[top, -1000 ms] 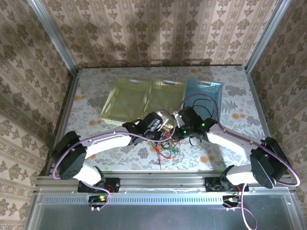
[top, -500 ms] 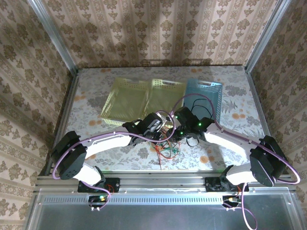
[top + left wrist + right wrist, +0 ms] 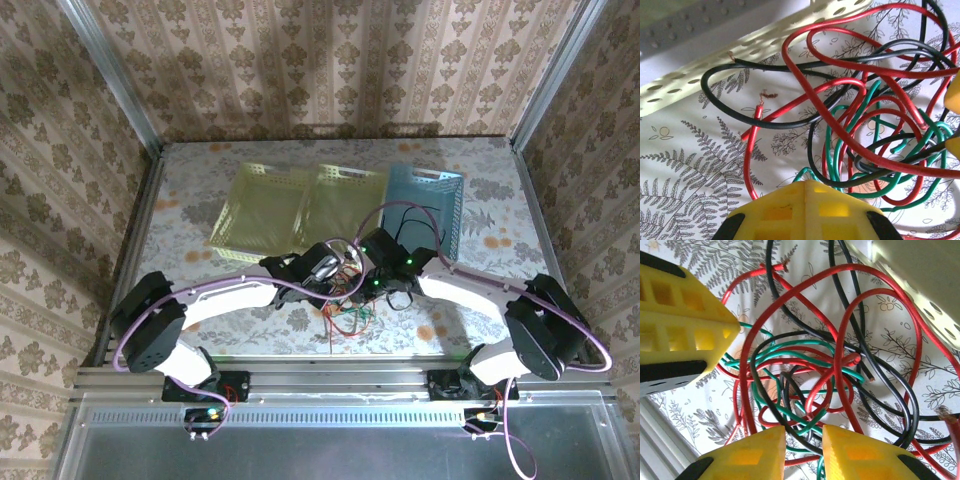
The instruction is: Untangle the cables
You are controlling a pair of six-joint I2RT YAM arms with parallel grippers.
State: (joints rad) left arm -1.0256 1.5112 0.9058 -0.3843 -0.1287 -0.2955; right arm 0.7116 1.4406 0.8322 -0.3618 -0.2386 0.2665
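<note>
Left end effector [image 3: 805,184]: the two yellow fingers are pressed together and no gap is left. A green strand runs up to the tip, but I cannot tell if it is pinched there.
Right end effector [image 3: 804,434]: the two yellow fingers stand a little apart, with a narrow gap. Black, green and red strands cross this gap and look loose in it.
Both end effectors: they point at each other from opposite sides of the tangle, close together and low over the worktop.
Cables [image 3: 865,131]: thin red, green and black cables lie in one knotted heap on the worktop, between the two end effectors. The green loops sit in the middle of the heap, and wide red and black loops spread around them.
Loose ends: one red end with bare frayed wire lies flat on the worktop, apart from the heap. One black end reaches the basket rim.
Pale yellow perforated plastic basket [image 3: 740,61]: its near rim is just behind the heap, and a red loop lies against it.
Other baskets: a second pale yellow basket [image 3: 262,208] stands to the left of the first, touching it. A blue perforated plastic basket [image 3: 445,190] stands to the right.
Worktop [image 3: 685,165]: a white surface printed with grey ferns and flowers.
</note>
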